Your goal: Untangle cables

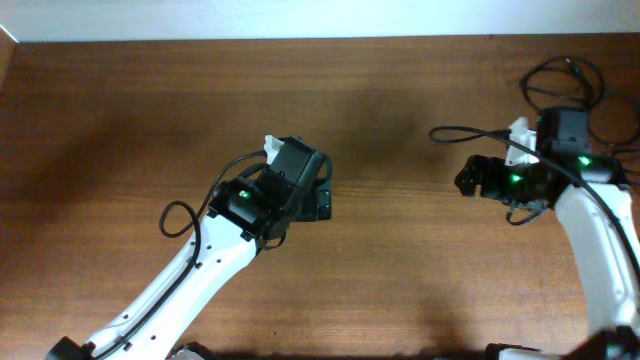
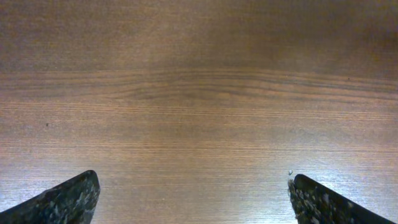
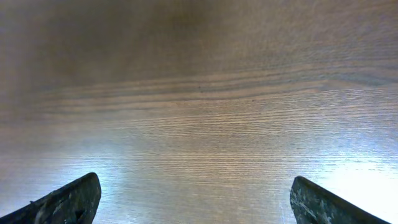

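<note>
— Where do we find the thin black cables (image 1: pixel 572 66) with their loose loops?

— From overhead we see them at about two o'clock, near the far right edge of the dark brown wooden table (image 1: pixel 120 120). They lie partly behind the wrist of the white right arm (image 1: pixel 600 250). We cannot tell how they are knotted, nor whether they touch that arm.

— And our black left gripper (image 2: pixel 191 186)?

— From above it sits near the middle of the table, well apart from the cables. In its wrist view we see its two dark fingers (image 2: pixel 68 199) in the bottom corners, at about five and seven o'clock. They are spread wide, with plain wood grain between them.

— The black right gripper (image 3: pixel 194 186)?

— Overhead we place it at about three o'clock, pointing toward nine o'clock, near the cable loops but on the side toward six o'clock. Its fingers (image 3: pixel 68 199) stand wide apart in the bottom corners of its wrist view. They hold nothing, and wood is all we see between them.
</note>
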`<state>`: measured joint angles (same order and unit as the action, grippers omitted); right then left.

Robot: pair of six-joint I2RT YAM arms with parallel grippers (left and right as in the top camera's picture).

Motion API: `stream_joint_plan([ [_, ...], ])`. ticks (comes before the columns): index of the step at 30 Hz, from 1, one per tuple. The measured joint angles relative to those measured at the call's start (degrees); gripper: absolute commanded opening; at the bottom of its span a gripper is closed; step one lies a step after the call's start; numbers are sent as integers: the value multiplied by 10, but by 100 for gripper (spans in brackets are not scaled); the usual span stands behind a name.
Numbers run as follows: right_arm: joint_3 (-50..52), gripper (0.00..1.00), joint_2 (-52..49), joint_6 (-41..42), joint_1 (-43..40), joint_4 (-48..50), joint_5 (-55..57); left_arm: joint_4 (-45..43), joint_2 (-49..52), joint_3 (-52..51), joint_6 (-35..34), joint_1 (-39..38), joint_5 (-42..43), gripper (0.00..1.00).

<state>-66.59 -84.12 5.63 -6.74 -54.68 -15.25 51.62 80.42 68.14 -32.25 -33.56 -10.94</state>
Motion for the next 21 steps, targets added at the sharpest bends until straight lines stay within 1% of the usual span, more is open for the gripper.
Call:
stream_joint_plan([
  [4,0,96,-88,-3,7,-1,9,0,0,0,0,0,0,99],
  [7,0,96,-124,-3,7,-7,11,0,0,0,0,0,0,99],
  [21,0,98,-126,-2,7,-10,11,0,0,0,0,0,0,99],
])
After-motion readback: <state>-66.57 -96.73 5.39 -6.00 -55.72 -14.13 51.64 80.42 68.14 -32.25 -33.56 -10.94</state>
